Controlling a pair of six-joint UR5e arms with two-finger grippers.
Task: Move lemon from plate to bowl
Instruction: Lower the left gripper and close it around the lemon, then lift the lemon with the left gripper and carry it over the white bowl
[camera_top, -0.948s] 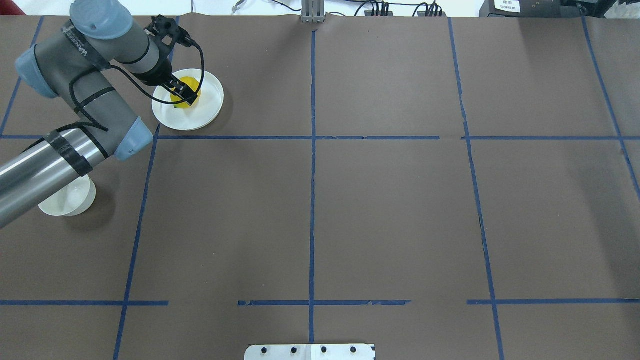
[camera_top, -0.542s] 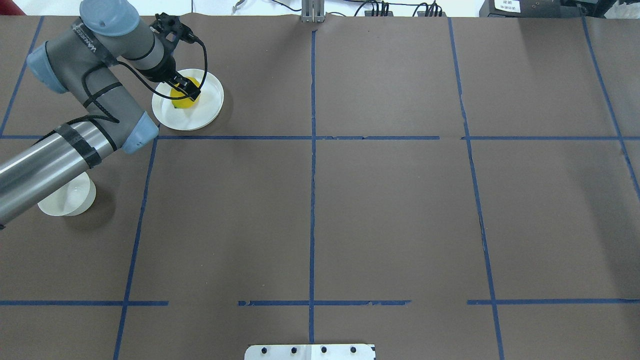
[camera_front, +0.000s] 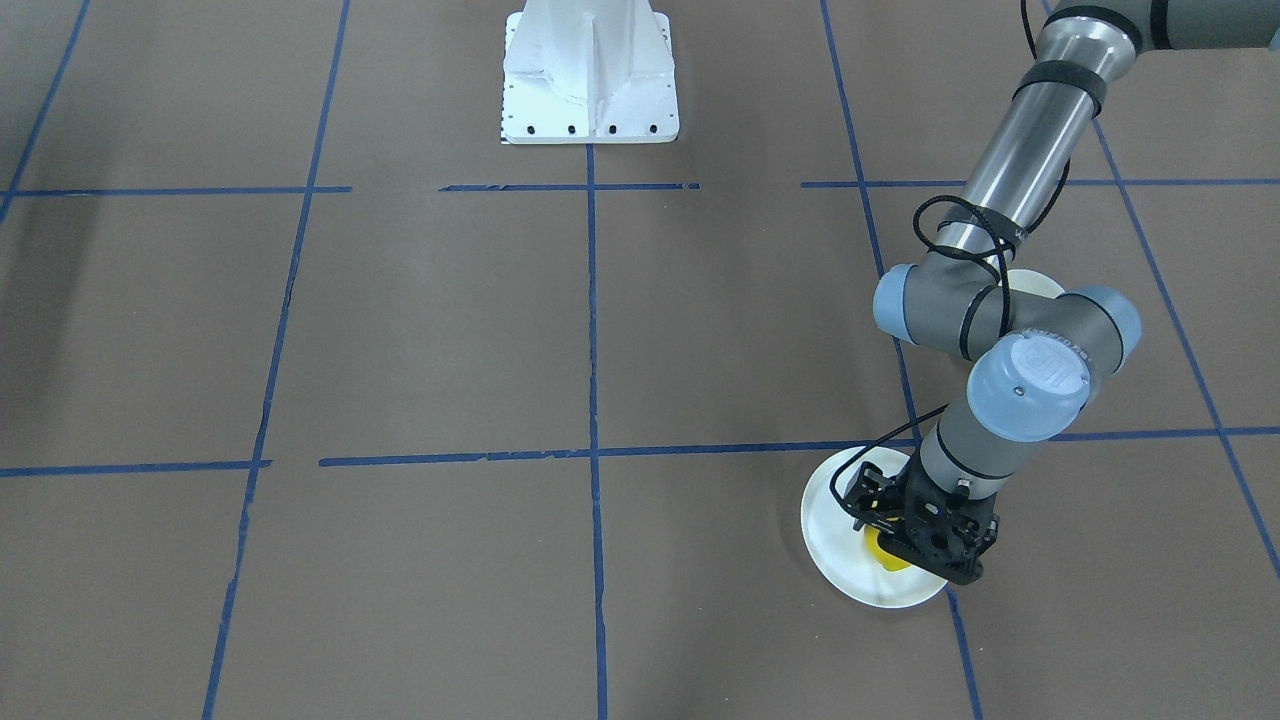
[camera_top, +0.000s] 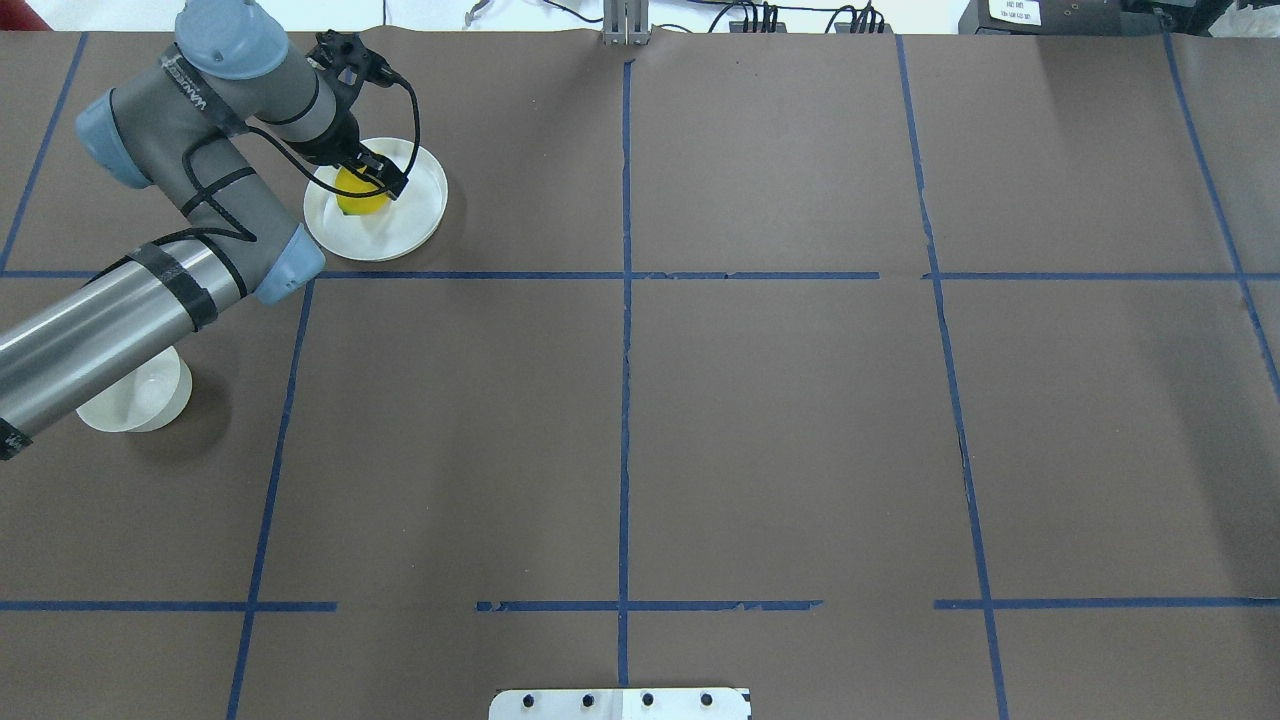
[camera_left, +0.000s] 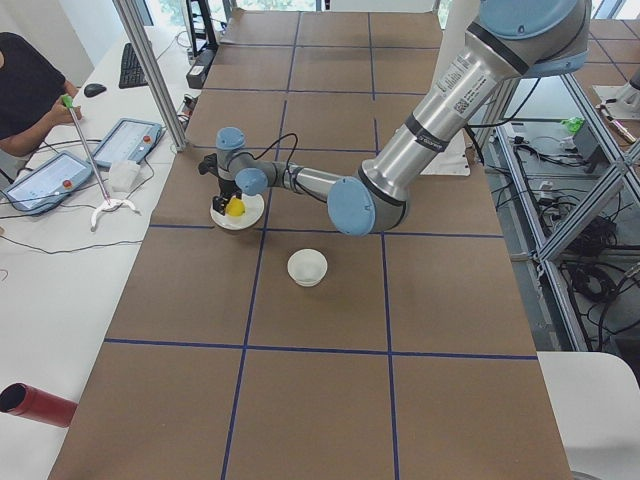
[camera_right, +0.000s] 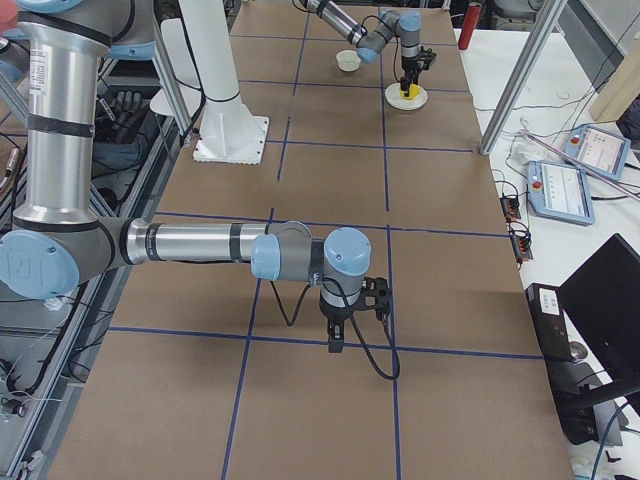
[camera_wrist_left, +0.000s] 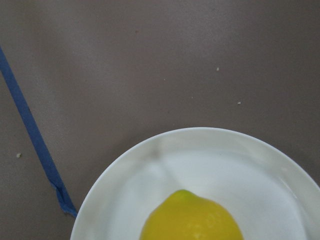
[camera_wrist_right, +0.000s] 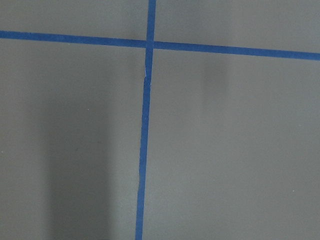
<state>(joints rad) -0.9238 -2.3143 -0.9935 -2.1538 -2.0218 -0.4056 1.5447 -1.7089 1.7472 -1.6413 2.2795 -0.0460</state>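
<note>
The yellow lemon (camera_top: 358, 198) lies on the flat white plate (camera_top: 415, 215) at the far left of the table. My left gripper (camera_top: 378, 177) hangs right over the lemon's far side, and its jaws are open around it, starting to close. The left wrist view shows the lemon (camera_wrist_left: 190, 220) close below on the plate (camera_wrist_left: 150, 170), with no fingers in sight. The small white bowl (camera_top: 140, 395) stands nearer the robot, partly under my left forearm. My right gripper (camera_right: 338, 345) shows only in the exterior right view, low over bare table; it is empty, but I cannot tell whether it is open or closed.
Brown table cover with a grid of blue tape lines (camera_top: 625, 300). The robot's white base plate (camera_front: 588, 70) is at the near middle. Operators' tablets (camera_left: 120, 140) lie on a side bench beyond the table's far edge.
My left wrist and gripper have moved a little, mainly down. More of the lemon shows now. The lemon, plate and bowl stay put.
</note>
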